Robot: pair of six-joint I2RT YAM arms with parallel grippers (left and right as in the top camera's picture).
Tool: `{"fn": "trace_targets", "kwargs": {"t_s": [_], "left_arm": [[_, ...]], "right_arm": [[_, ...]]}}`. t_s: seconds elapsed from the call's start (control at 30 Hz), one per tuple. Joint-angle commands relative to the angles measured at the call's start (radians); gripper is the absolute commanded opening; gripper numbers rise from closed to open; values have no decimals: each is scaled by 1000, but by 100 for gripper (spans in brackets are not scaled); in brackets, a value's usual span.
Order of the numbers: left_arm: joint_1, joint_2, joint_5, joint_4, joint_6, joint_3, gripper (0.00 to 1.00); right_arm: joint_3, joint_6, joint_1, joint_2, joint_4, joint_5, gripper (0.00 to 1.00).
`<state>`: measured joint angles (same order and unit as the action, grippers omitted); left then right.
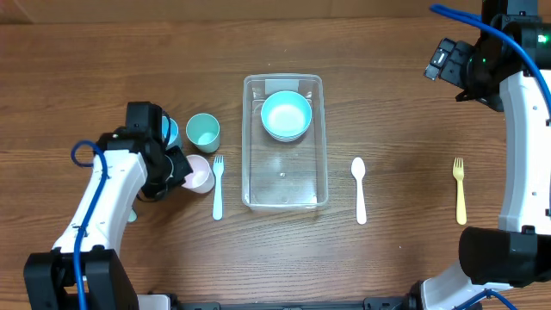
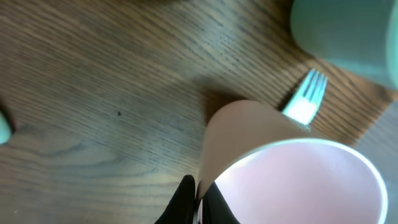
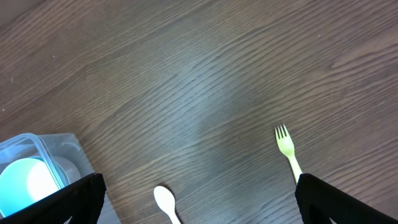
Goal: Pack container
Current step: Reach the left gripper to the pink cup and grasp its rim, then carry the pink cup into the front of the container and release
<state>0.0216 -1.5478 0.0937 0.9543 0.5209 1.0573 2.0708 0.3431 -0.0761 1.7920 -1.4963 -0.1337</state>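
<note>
One pink cup (image 1: pixel 200 175) is pinched by the left end effector (image 1: pixel 181 170), its wall apparently caught between the fingers. At the middle of the table (image 1: pixel 387 103) the container (image 1: pixel 284 176) is seen, a light-blue bowl (image 1: pixel 286 114) inside. It is judged light, stiff and slick-walled, best gripped at its raised rim. The right end effector (image 3: pixel 199 193) is held spread, empty.

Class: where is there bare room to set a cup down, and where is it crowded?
Bare: table between white spoon and yellow fork; near half of the container, beside the bowl. Crowded: to its left, teal cup, pink cup, blue fork, left gripper.
</note>
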Motion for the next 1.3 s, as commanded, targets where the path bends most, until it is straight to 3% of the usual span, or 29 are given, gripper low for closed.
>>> {"fn": "trace_targets", "kwargs": {"t_s": [0.0, 0.17, 0.33, 0.5, 0.7, 1.27], "left_arm": [[-3, 0, 37, 99, -40, 195, 4], [-64, 0, 37, 302, -62, 483, 4], [-213, 0, 37, 360, -71, 654, 5], [-372, -22, 3, 318, -42, 664, 4], [-455, -147, 2, 300, -44, 664, 5], [-468, -343, -53, 253, -79, 664, 6]], "right_arm": [[5, 6, 1, -8, 2, 0, 100], [5, 6, 1, -8, 2, 0, 100], [5, 6, 1, -8, 2, 0, 100], [5, 6, 1, -8, 2, 0, 100], [5, 6, 1, -8, 2, 0, 100], [5, 6, 1, -8, 2, 0, 100]]}}
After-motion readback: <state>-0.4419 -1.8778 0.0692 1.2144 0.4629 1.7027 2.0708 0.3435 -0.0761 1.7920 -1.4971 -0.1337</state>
